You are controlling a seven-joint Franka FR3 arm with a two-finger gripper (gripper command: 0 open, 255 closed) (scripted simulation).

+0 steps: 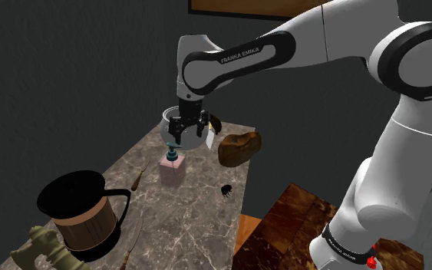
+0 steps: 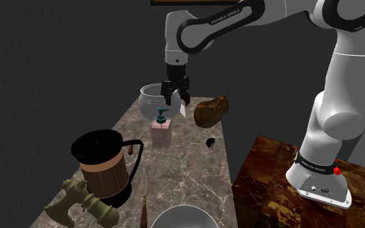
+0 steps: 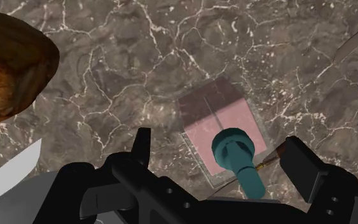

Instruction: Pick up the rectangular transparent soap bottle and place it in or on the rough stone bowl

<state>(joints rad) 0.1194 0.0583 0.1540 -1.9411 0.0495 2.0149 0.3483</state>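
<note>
I hold the tool [image 3: 219,145] open just above the pink soap bottle [image 3: 217,109], which stands mid-worktop [image 1: 183,230]. Its teal pump [image 3: 234,150] sits between the fingers, seemingly untouched. This is the approach: next I lower, grip the bottle, and carry it right to the rough brown bowl [image 1: 239,147].

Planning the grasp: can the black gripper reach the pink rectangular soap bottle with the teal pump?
Probably yes: the black gripper hangs open just above the pink soap bottle, with nothing between them.
</note>
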